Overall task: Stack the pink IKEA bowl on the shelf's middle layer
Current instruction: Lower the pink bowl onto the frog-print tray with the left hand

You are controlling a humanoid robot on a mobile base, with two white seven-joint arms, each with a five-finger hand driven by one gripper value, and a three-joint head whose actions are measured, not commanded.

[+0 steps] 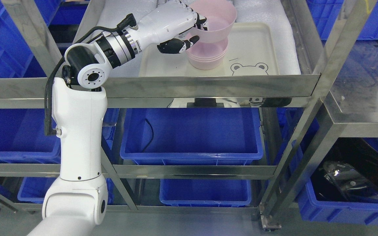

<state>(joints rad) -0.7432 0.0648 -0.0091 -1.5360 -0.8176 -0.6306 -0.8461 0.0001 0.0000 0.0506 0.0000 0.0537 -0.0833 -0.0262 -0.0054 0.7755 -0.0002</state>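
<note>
My left hand [189, 31] reaches over the shelf rail and is shut on the near rim of a pink bowl [220, 21], fingers inside the rim and thumb below it. The bowl hangs tilted just above a stack of pink bowls [208, 57]. That stack stands on a cream tray [258, 46] with a bear drawing, on white foam lining the shelf layer. How far the held bowl's base sits inside the stack I cannot tell.
A steel shelf rail [208, 85] runs across in front of the tray, with slanted steel posts [307, 114] at the right. Blue bins [192, 134] fill the lower layers and both sides.
</note>
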